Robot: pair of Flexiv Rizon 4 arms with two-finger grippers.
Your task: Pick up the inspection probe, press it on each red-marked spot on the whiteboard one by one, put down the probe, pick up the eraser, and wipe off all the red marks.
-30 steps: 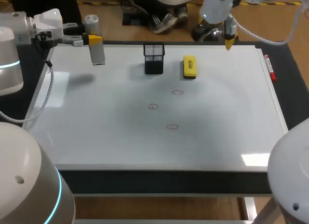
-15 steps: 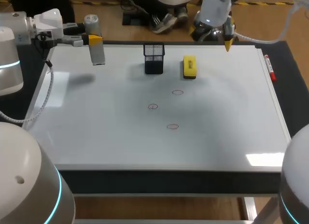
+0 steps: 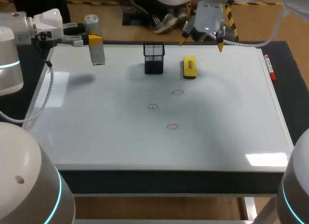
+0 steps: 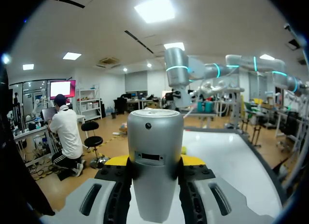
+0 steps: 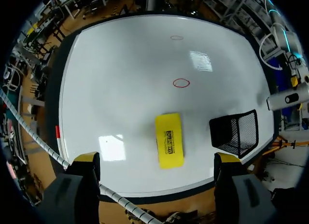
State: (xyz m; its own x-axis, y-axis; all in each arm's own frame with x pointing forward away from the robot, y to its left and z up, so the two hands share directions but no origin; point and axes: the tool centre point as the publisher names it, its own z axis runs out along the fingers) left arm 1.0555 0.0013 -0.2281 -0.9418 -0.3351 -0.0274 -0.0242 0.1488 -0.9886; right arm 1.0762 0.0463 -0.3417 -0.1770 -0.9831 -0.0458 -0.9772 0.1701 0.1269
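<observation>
— What do you have on your screen, biggest thing first?

— The whiteboard (image 3: 96, 137) lies flat and covers nearly the whole table. My left arm comes in at its far left corner, my right arm at the far edge, a little right of the middle.

— And the probe?

— The left gripper (image 3: 95, 39) pinches it. The inspection probe (image 3: 96, 52) is a grey cylinder. Its long axis stands upright, across the fingers, with the capped end up and the other end pointing down at the board. Its shadow falls on the board apart from it. In the left wrist view both yellow tips press the probe (image 4: 154, 161) from two sides.

— The right gripper?

— The right gripper (image 3: 202, 44) has its fingers spread wide and grips nothing. It hangs over the far edge, just beyond the eraser.

— The smaller things?

— A black mesh holder (image 3: 154, 58) stands near the far edge. Just beside it, on its right, lies the yellow eraser (image 3: 189, 67), its long axis running from the far edge toward me. A red marker (image 3: 269, 68) lies along the right rim. Three red marks sit near the middle: (image 3: 177, 92), (image 3: 153, 106), (image 3: 173, 127). They are small open rings, well apart from both grippers.
</observation>
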